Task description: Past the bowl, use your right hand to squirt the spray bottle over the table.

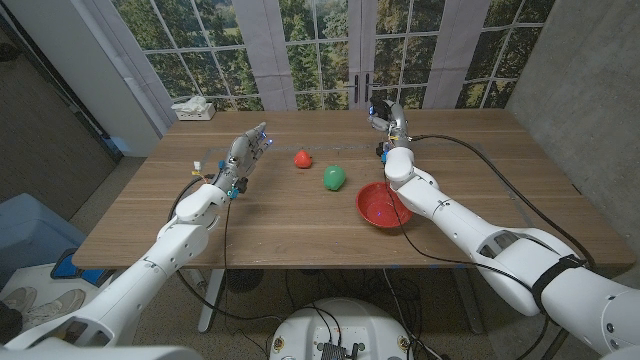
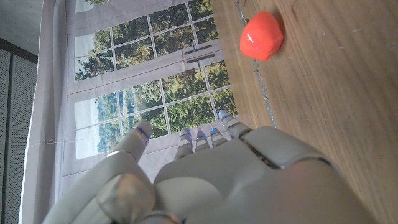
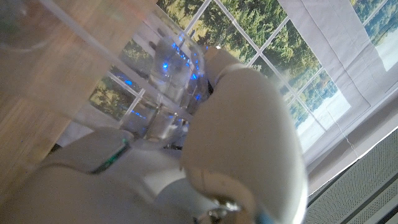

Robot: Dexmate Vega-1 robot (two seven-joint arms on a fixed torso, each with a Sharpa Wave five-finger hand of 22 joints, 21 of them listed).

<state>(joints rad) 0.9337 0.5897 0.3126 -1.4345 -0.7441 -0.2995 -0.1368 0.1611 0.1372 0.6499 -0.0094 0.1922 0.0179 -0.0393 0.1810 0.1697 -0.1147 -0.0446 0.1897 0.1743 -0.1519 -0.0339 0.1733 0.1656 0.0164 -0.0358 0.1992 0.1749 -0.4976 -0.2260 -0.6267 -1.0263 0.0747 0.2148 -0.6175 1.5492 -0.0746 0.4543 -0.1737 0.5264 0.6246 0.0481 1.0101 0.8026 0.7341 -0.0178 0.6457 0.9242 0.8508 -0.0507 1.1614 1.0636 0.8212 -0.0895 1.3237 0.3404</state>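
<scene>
One red bowl, one spray bottle, one red fruit, one green fruit, one tissue box.

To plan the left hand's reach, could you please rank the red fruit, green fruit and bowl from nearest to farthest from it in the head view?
From the left hand:
1. Red fruit, just to its right.
2. Green fruit, mid-table.
3. Bowl, farthest, beside the right arm.
</scene>
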